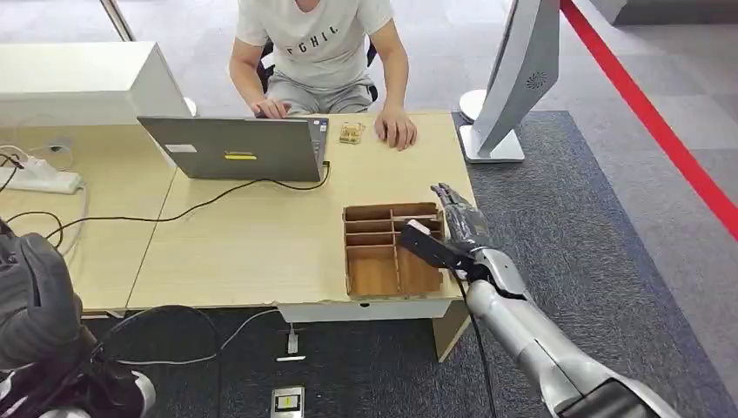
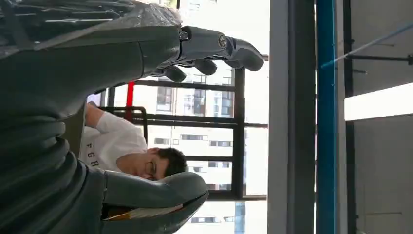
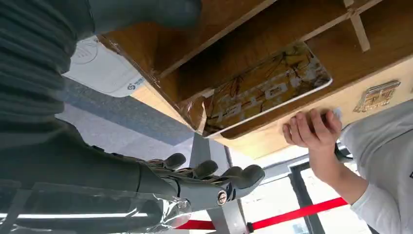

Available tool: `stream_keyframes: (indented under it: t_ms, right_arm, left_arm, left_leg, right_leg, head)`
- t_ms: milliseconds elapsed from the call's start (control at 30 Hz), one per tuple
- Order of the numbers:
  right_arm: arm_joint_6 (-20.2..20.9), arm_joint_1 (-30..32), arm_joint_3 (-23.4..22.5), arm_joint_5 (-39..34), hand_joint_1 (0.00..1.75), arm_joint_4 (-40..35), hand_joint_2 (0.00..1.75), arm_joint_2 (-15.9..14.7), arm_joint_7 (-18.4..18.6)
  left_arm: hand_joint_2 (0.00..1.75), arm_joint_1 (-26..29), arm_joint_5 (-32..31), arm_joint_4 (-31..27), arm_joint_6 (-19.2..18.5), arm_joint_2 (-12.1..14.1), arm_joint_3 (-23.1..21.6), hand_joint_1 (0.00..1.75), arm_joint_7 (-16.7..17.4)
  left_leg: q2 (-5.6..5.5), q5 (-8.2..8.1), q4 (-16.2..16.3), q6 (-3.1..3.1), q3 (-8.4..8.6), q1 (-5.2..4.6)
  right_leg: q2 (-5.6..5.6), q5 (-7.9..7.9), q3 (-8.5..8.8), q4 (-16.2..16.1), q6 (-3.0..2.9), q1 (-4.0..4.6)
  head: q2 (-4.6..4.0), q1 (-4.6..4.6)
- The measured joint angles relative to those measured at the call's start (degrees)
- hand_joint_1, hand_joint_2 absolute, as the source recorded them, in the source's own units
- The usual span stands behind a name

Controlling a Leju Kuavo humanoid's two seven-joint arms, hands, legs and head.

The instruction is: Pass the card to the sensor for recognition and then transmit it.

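Note:
A yellow-brown patterned card (image 3: pixel 268 90) with a white rim stands tilted inside a compartment of the wooden divided box (image 1: pixel 374 270) on the table's right side. My right hand (image 1: pixel 454 231) hovers over the box's right part. Its fingers (image 3: pixel 209 178) are stretched out and apart, its thumb (image 3: pixel 146 9) lies on the other side of the card, and neither touches it. A small tan device (image 1: pixel 351 132) lies at the table's far edge, also seen as the device (image 3: pixel 377 95) in the right wrist view. My left hand (image 1: pixel 35 296) is held high at the left, its fingers (image 2: pixel 214 53) and thumb (image 2: pixel 160 195) apart, holding nothing.
A person sits across the table, one hand (image 1: pixel 396 129) curled beside the device. A grey laptop (image 1: pixel 235 148) with a black cable stands mid-table. A white upright stand (image 1: pixel 513 78) is at the right, with a power strip (image 1: pixel 39 178) and white box (image 1: pixel 78 83) at the left.

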Motion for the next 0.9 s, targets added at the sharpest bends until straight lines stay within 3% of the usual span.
stream_keyframes:
  t_ms: [33, 100, 133, 267, 333, 400, 433, 467, 500, 533, 900]
  right_arm:
    - [0.0, 0.0, 0.0, -0.22, 1.31, 0.09, 1.75, 0.07, -0.04]
    - [-0.04, 0.01, 0.04, -0.92, 1.5, 0.33, 1.75, 0.2, -0.24]
    - [-0.09, 0.02, 0.04, -1.47, 1.52, 0.39, 1.75, 0.24, -0.39]
    - [-0.17, 0.0, 0.04, -3.81, 1.41, 0.46, 1.75, 0.24, -0.85]
    - [-0.18, -0.02, -0.04, -4.59, 0.96, 0.46, 1.75, 0.22, -0.98]
    - [-0.28, -0.06, -0.11, -5.1, 0.73, 0.46, 1.75, 0.18, -1.11]
    - [-0.37, -0.09, -0.13, -5.51, 0.73, 0.44, 1.75, 0.13, -1.11]
    - [-0.57, -0.16, -0.22, -5.99, 0.56, 0.42, 1.75, 0.07, -1.14]
    - [-0.66, -0.22, -0.33, -6.49, 0.1, 0.26, 1.75, -0.04, -1.14]
    - [-0.7, -0.23, -0.52, -6.84, 0.0, 0.13, 1.75, -0.2, -1.14]
    - [-0.77, -0.18, -1.05, -7.61, 0.0, -2.27, 1.75, -1.57, -0.61]
  left_arm:
    - [1.75, 0.05, 0.0, -0.02, -0.02, 0.0, 0.0, 0.0, 0.0]
    - [1.75, 0.13, 0.02, -0.02, 0.0, 0.0, 0.04, 0.0, 0.0]
    - [1.75, 0.13, 0.02, -0.02, -0.02, 0.0, 0.04, 0.0, 0.0]
    - [1.75, 0.16, -0.04, -0.02, -0.02, 0.0, 0.07, 0.0, 0.02]
    - [1.75, 0.25, -0.04, -0.02, -0.02, 0.0, 0.07, 0.0, 0.04]
    - [1.75, 0.25, 0.04, 0.0, -0.02, 0.0, 0.07, 0.0, 0.04]
    - [1.75, 0.25, 0.13, 0.0, -0.02, 0.0, 0.04, 0.0, 0.11]
    - [1.75, 0.25, 0.2, 0.0, -0.02, 0.0, 0.04, 0.0, 0.15]
    - [1.75, 0.23, 0.31, 0.0, -0.02, 0.0, 0.02, 0.0, 0.2]
    - [1.75, 0.23, 0.35, 0.0, -0.02, 0.0, 0.02, 0.0, 0.22]
    - [1.75, 0.09, 0.63, 0.09, 0.0, 0.0, -0.13, 0.0, 0.61]
  left_leg:
    - [0.0, 0.0, 0.0, 0.0, 0.0, 0.0]
    - [0.0, 0.0, 0.0, 0.0, 0.0, 0.0]
    - [0.0, 0.0, 0.0, 0.0, 0.0, 0.0]
    - [0.0, 0.0, 0.0, 0.0, 0.0, 0.0]
    - [0.0, 0.0, 0.0, 0.0, 0.01, 0.0]
    - [0.0, 0.0, 0.0, 0.0, 0.01, 0.0]
    - [0.0, 0.0, 0.0, 0.0, 0.01, 0.0]
    - [0.0, 0.0, 0.0, 0.0, 0.01, 0.0]
    - [0.0, 0.0, 0.01, 0.0, 0.01, 0.0]
    - [0.01, 0.0, 0.01, 0.0, 0.01, 0.0]
    - [0.01, 0.0, 0.01, 0.0, 0.01, 0.0]
  right_leg:
    - [0.0, 0.0, 0.0, 0.0, 0.0, 0.0]
    - [0.0, 0.0, -0.01, 0.0, 0.0, 0.0]
    - [0.0, 0.0, -0.01, 0.0, 0.0, 0.0]
    - [0.0, 0.0, 0.0, 0.0, 0.0, 0.0]
    - [0.0, 0.0, 0.0, 0.0, 0.0, 0.0]
    - [0.0, 0.0, 0.0, 0.0, 0.0, 0.0]
    - [0.0, 0.0, 0.0, 0.0, 0.0, 0.0]
    - [0.0, 0.0, 0.0, 0.0, 0.0, 0.0]
    - [0.0, 0.0, -0.01, 0.0, 0.0, 0.0]
    - [0.0, 0.01, -0.01, 0.0, 0.0, 0.0]
    - [0.01, 0.0, -0.03, 0.0, 0.0, 0.0]
  head:
    - [0.0, -0.02]
    - [0.0, -0.02]
    - [0.0, 0.0]
    - [0.0, 0.0]
    - [0.0, 0.0]
    - [0.0, 0.0]
    - [0.0, -0.02]
    - [0.0, 0.0]
    - [0.0, -0.02]
    - [0.0, 0.0]
    - [0.0, -0.02]
